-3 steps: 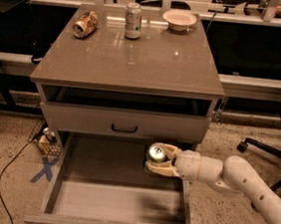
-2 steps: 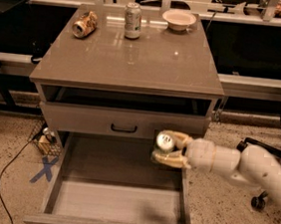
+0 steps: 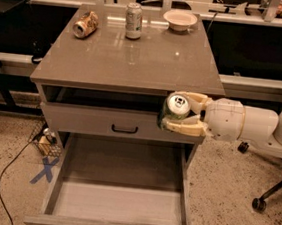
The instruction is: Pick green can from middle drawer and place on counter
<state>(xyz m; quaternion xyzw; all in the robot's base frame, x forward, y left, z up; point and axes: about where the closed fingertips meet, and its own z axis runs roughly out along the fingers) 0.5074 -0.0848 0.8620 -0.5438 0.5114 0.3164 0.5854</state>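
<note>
My gripper [image 3: 178,113] is shut on the green can [image 3: 175,109], whose silver top with pull tab faces the camera. It holds the can in the air just below the front right edge of the counter [image 3: 131,58], in front of the shallow drawer front with the black handle [image 3: 124,129]. The middle drawer [image 3: 119,187] is pulled out below and its pale floor holds nothing. My white arm [image 3: 250,125] reaches in from the right.
On the counter at the back stand a dented orange-tan can [image 3: 86,24] lying on its side, an upright silver-white can [image 3: 134,21] and a white bowl [image 3: 179,19]. A chair base [image 3: 268,193] is on the floor at right; a cable and a blue X mark [image 3: 44,170] at left.
My gripper has lifted the green can up out of the middle drawer, from the drawer's right wall to just under the counter's front edge.
</note>
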